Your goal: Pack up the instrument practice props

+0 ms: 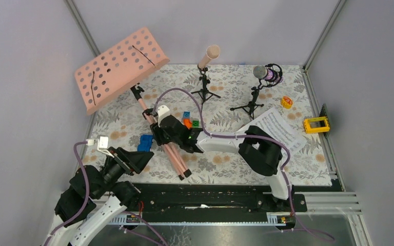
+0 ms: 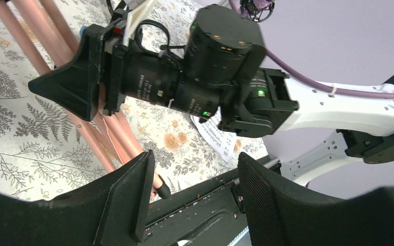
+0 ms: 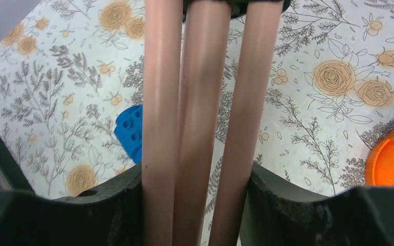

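Observation:
The salmon-pink perforated rack (image 1: pixel 120 66) tilts at the back left, its three pink legs (image 1: pixel 173 154) folded together. My right gripper (image 1: pixel 164 134) is shut on the legs (image 3: pixel 200 102), which fill the space between its fingers (image 3: pixel 118 205). My left gripper (image 1: pixel 142 160) is open and empty just left of the legs' black feet (image 2: pixel 160 190), apart from them. A plain pink microphone (image 1: pixel 209 55) and a purple glitter silver-headed microphone (image 1: pixel 260 72) stand on black tripods at the back. A white sheet-music page (image 1: pixel 279 130) lies partly under the right arm.
A blue toy brick (image 1: pixel 144 142) lies just left of the legs and shows in the right wrist view (image 3: pixel 131 133). Orange, green and blue blocks (image 1: pixel 189 122) sit behind the right gripper. A yellow block (image 1: pixel 316 124) and a small yellow-orange toy (image 1: pixel 286 102) lie at the right. Grey walls enclose the floral mat.

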`<move>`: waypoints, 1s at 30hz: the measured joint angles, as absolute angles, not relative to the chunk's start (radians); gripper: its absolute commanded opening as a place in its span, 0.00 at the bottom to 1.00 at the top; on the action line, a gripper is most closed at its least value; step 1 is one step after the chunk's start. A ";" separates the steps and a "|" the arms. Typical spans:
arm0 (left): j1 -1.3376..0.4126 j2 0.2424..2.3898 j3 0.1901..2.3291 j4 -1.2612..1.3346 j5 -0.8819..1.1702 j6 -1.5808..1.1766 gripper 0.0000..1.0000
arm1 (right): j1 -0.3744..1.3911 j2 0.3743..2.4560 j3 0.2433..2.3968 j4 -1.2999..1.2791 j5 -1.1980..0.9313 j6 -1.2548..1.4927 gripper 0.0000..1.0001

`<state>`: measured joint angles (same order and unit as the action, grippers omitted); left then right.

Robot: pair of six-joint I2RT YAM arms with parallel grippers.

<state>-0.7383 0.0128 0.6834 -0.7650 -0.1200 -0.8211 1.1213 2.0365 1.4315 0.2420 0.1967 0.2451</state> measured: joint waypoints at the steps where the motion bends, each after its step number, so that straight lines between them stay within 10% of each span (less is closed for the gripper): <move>1: -0.738 0.013 0.688 -0.773 -0.123 -0.821 0.65 | 1.117 2.050 1.444 0.242 0.196 0.257 0.00; 11: -0.738 0.013 0.701 -0.796 -0.144 -0.820 0.65 | 1.050 2.233 1.547 0.181 0.141 0.313 0.00; 18: -0.738 0.013 0.701 -0.807 -0.160 -0.820 0.86 | 1.039 2.313 1.684 0.139 0.160 0.324 0.03; 25: -0.738 0.039 0.722 -0.815 -0.200 -0.820 0.99 | 1.035 2.354 1.737 0.095 0.169 0.299 0.74; 30: -0.738 0.147 0.775 -0.814 -0.233 -0.804 0.99 | 1.028 2.328 1.737 0.225 0.179 0.216 0.94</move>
<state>-0.7383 0.1474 0.7746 -0.8143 -0.2329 -0.8040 1.0279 2.3276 1.7370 0.2249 0.1791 0.2165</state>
